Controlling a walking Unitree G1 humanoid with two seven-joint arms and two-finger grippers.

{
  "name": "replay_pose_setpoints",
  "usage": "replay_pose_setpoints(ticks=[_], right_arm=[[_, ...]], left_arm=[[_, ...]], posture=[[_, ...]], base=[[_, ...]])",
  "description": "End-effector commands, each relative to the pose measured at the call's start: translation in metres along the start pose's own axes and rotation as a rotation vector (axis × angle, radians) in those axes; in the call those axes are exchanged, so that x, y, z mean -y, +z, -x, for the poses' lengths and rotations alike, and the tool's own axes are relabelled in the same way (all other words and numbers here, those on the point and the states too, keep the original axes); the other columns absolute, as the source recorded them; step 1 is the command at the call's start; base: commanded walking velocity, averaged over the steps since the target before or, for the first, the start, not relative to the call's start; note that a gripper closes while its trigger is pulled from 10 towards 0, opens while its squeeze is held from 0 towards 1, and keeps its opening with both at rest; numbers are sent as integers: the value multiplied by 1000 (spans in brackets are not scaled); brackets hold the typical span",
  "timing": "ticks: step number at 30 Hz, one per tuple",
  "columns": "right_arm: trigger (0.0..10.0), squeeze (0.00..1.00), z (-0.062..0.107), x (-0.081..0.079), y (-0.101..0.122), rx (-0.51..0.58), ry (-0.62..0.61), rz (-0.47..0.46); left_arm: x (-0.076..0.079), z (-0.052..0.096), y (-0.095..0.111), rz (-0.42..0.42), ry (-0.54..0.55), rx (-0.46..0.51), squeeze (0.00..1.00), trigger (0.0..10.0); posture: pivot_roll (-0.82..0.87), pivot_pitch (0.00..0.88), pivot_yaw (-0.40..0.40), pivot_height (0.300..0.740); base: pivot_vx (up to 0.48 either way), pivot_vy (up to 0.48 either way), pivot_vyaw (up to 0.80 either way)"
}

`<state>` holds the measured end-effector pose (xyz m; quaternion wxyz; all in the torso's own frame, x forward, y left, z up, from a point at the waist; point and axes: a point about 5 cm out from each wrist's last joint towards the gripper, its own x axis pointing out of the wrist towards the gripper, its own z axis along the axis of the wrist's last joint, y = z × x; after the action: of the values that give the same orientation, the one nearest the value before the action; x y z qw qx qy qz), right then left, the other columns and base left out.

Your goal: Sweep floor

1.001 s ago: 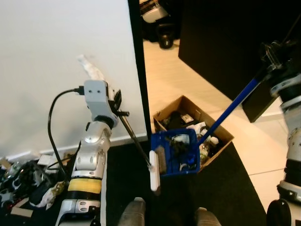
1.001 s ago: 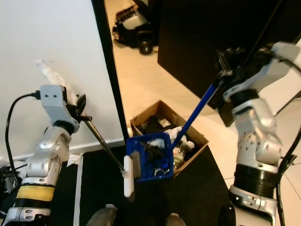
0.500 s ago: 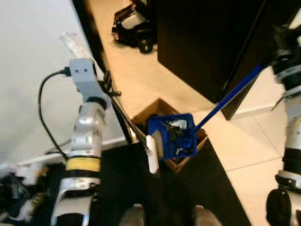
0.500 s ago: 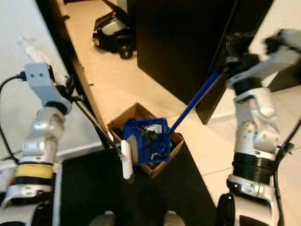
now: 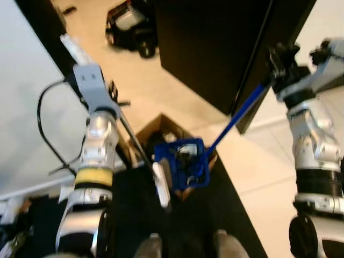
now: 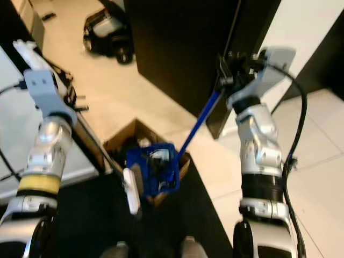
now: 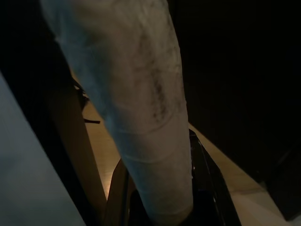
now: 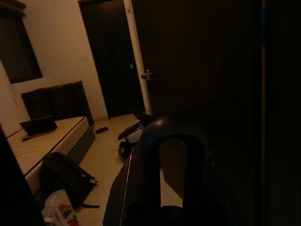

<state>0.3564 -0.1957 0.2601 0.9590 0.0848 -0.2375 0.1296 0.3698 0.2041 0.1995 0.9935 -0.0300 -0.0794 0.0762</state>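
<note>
Right gripper (image 6: 226, 67) clenched on the blue dustpan handle (image 5: 236, 115), left gripper (image 5: 115, 99) apparently grasping the broom (image 5: 141, 156).
The loaded dustpan (image 5: 183, 166) hangs over the cardboard box (image 5: 161, 126), broom head (image 5: 161, 185) touching its edge.

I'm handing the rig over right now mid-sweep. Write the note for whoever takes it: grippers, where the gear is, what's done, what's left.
Left gripper: raised at the left, shut on the thick, white-wrapped upper part of the broom's handle, whose head hangs beside the dustpan.
Right gripper: raised at the right, shut on the top of the long blue handle.
Blue plastic dustpan: lifted, tipped over the open brown cardboard box, scraps still visible in its tray.
Box stands at the edge of the black mat, beside the tan tiled floor.
Done: debris collected into the dustpan.
Left: emptying it into the box appears unfinished; then likely more sweeping.
</note>
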Motion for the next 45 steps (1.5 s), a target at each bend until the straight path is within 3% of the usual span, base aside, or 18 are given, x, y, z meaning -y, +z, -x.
replay_pose_setpoints(ticks=[1,10,14,17,21,22,26,28,29,30,31,32,33,34,39,40,42,45], right_arm=[[10000,0,-12,-8,24,132,41,16],[10000,0,-43,-28,39,210,124,97],[10000,0,-55,-36,42,226,143,155],[10000,0,-59,-39,35,207,146,204],[10000,0,-56,-40,16,153,142,258],[10000,0,-56,-40,16,153,142,258],[10000,0,-55,-38,7,130,123,271],[10000,0,-55,-37,6,129,119,272],[10000,0,-55,-36,5,128,115,274],[10000,0,-55,-34,5,129,107,276],[10000,0,-55,-34,5,129,107,276],[10000,0,-55,-33,5,129,100,277],[10000,0,-55,-33,5,129,100,277],[10000,0,-55,-31,5,134,91,280],[10000,0,-63,-35,12,173,88,317],[10000,0,-63,-35,12,173,88,317],[10000,0,-70,-47,18,203,124,340],[10000,0,-77,-63,23,230,183,367]], left_arm=[[-14,5,-9,-77,51,-19,0,10000],[-11,10,-13,-58,39,-21,0,10000],[-20,18,-7,-39,27,10,0,10000],[-38,27,17,36,31,100,0,10000],[-61,30,90,169,1,292,0,10000],[-61,30,90,169,1,292,0,10000],[-80,30,140,164,-58,372,0,10000],[-81,31,147,167,-83,375,0,10000],[-81,32,151,156,-111,364,0,10000],[-82,33,154,62,-137,352,0,10000],[-82,33,154,62,-137,352,0,10000],[-83,34,152,-20,-165,316,0,10000],[-83,34,152,-20,-165,316,0,10000],[-84,37,144,-83,-192,261,0,10000],[-85,58,45,-183,-225,-93,0,10000],[-85,58,45,-183,-225,-93,0,10000],[-81,87,-12,-213,-252,-269,0,10000],[-79,117,-52,-205,-262,-408,0,10000]], posture=[[52,116,17,740],[74,132,11,740],[83,145,8,740],[114,162,-12,740],[150,170,-29,740],[150,170,-29,740],[162,176,-29,740],[162,176,-29,740],[162,176,-29,740],[160,177,-25,740],[160,177,-25,740],[159,176,-23,740],[159,176,-23,740],[164,175,-23,740],[166,176,-25,740],[166,176,-25,740],[176,176,-41,740],[183,176,-56,740]], base=[[0,0,0],[0,0,0],[0,0,0],[0,0,0],[0,0,0],[0,0,0],[0,0,0],[0,0,0],[0,0,0],[0,0,0],[0,0,0],[0,0,0],[0,0,0],[0,0,0],[0,0,0],[0,0,0],[0,0,0],[0,0,0]])
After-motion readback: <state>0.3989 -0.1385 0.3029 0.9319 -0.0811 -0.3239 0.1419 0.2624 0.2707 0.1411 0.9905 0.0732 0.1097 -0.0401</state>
